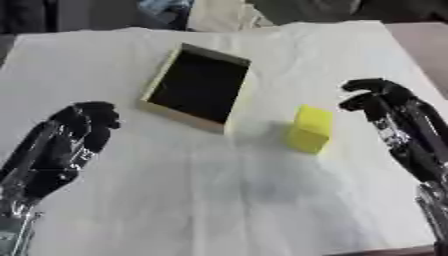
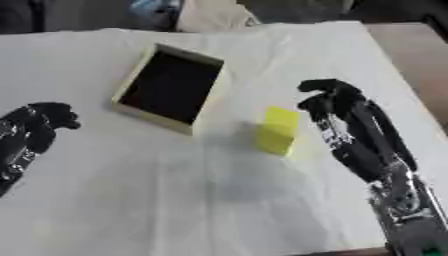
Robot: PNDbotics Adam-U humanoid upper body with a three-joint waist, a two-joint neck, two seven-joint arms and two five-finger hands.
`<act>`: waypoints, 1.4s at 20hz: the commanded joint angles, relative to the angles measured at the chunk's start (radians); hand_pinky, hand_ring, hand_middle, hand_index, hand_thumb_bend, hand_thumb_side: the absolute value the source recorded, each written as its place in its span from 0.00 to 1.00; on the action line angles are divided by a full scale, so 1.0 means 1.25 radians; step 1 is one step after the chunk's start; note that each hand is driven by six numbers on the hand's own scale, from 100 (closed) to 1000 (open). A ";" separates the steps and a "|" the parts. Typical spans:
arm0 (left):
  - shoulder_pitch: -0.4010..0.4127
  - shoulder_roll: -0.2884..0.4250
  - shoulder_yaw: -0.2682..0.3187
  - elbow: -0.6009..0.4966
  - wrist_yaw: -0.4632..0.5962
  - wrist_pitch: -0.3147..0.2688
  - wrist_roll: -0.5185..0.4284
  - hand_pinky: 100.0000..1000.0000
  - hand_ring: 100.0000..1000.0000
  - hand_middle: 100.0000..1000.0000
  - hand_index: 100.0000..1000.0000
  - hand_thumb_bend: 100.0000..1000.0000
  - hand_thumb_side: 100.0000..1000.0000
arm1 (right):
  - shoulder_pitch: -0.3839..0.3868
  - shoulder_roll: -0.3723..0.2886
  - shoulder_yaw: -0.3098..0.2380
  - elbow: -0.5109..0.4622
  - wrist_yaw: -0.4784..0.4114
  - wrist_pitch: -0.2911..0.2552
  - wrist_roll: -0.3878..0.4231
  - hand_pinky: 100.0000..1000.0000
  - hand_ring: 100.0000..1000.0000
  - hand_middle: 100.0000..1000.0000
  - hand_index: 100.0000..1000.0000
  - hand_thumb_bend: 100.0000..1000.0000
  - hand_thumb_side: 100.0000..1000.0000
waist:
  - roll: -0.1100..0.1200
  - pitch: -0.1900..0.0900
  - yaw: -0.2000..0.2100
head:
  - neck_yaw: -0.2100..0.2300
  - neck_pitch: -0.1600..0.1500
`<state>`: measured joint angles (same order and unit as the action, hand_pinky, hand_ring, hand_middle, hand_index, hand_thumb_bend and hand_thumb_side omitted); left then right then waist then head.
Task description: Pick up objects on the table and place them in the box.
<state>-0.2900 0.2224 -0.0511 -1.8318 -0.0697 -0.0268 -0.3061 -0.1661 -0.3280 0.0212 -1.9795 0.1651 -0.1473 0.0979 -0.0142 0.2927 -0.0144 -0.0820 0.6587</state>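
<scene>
Right hand [image 2: 337, 107] beside yellow block [image 1: 311, 129], apart

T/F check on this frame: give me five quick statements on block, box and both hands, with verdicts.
1. The yellow block lies inside the box. False: it sits on the white cloth, to the box's right.
2. The right hand holds nothing. True.
3. The box interior is dark. True.
4. The left hand grips the box. False: it is apart from the box, fingers curled, holding nothing.
5. The block is nearer the left hand. False: it is nearer the right hand.
</scene>
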 commanded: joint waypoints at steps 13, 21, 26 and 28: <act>-0.010 0.015 0.006 -0.011 0.002 -0.001 -0.002 0.85 0.66 0.62 0.76 0.44 0.62 | -0.002 -0.042 0.000 -0.016 0.016 -0.002 0.010 0.68 0.64 0.72 0.79 0.09 0.77 | -0.002 -0.015 0.004 | -0.017 -0.005; -0.009 0.017 0.006 -0.010 0.002 -0.001 -0.003 0.85 0.66 0.62 0.76 0.45 0.62 | -0.001 -0.172 0.015 -0.016 0.047 -0.011 0.008 0.70 0.68 0.75 0.81 0.18 0.75 | -0.005 -0.017 0.008 | -0.018 -0.004; -0.008 0.018 0.005 -0.009 0.000 0.000 -0.007 0.85 0.66 0.62 0.76 0.45 0.63 | 0.004 -0.248 0.028 -0.016 0.104 -0.031 0.047 0.74 0.75 0.83 0.84 0.39 0.77 | -0.006 -0.017 0.010 | -0.019 -0.002; -0.008 0.018 0.005 -0.009 -0.001 0.000 -0.007 0.85 0.66 0.62 0.76 0.45 0.63 | 0.005 -0.257 0.028 -0.016 0.116 -0.035 0.062 0.74 0.75 0.83 0.84 0.39 0.77 | -0.006 -0.017 0.010 | -0.019 -0.002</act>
<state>-0.2901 0.2224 -0.0512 -1.8318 -0.0699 -0.0239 -0.3118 -0.1565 -0.6128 0.0624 -1.9795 0.2944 -0.1865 0.1652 -0.0205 0.2905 -0.0030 -0.1036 0.6587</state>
